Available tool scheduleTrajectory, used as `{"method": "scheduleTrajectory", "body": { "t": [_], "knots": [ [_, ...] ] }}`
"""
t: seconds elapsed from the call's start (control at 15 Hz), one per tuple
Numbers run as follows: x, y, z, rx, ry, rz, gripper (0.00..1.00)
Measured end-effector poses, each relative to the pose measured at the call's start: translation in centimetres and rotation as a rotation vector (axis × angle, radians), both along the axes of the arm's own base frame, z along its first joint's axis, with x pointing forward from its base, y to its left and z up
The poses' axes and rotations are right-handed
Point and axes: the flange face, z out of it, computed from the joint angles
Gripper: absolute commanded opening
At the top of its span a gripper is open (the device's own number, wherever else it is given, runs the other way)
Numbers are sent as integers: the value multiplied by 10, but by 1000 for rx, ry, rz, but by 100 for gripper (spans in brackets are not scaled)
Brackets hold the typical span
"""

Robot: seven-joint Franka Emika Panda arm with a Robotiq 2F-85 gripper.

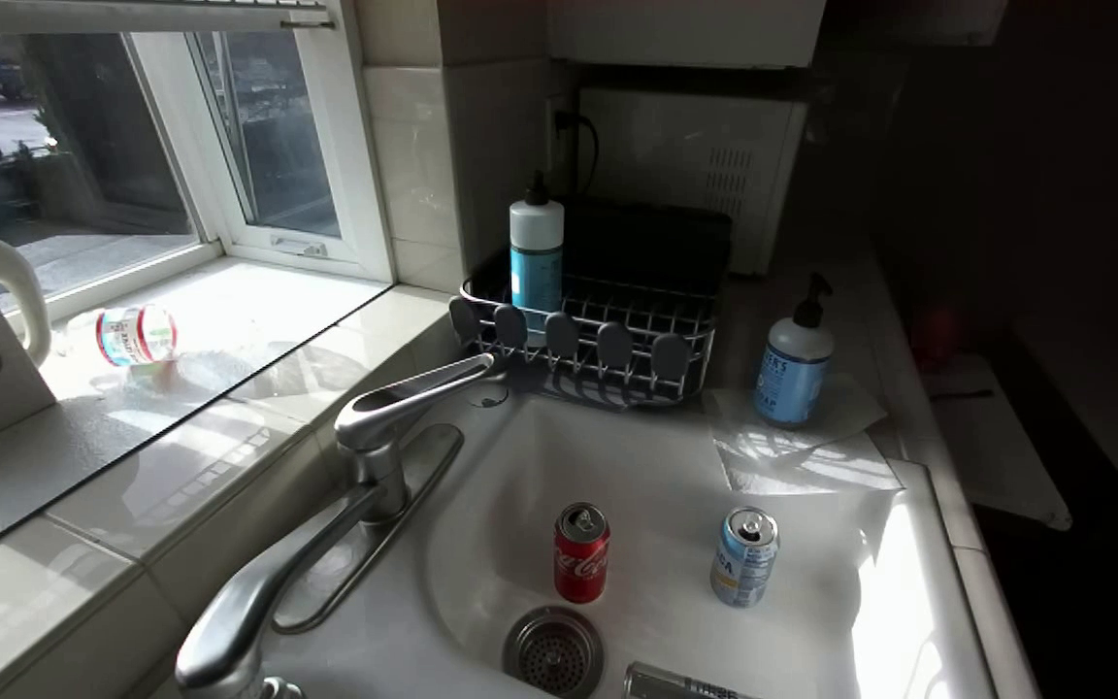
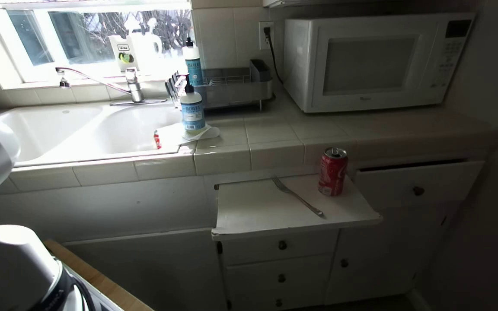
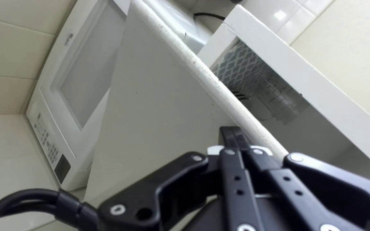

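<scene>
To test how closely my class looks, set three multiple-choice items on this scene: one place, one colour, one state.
1. The clear container is in the:
A. sink
B. cabinet
C. microwave

2. What colour is the can on the pull-out board?
A. Green
B. Yellow
C. Red

3. The gripper is:
A. Shut
B. Wide open
C. Holding a fork

1 B: seen past the open door.
2 C: its sides show red.
3 A: no gap shows between its jaws.
</scene>
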Motion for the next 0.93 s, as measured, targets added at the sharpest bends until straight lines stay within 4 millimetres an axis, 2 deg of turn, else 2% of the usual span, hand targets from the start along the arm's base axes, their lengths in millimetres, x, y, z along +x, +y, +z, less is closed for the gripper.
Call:
{"method": "scheduleTrajectory", "body": {
  "t": [0.33,0.67,0.93],
  "knots": [
    [32,25,-14,101,-5,-7,0],
    [71,59,-36,194,32,9,0],
    [90,75,-48,291,66,18,0]
  ]
}}
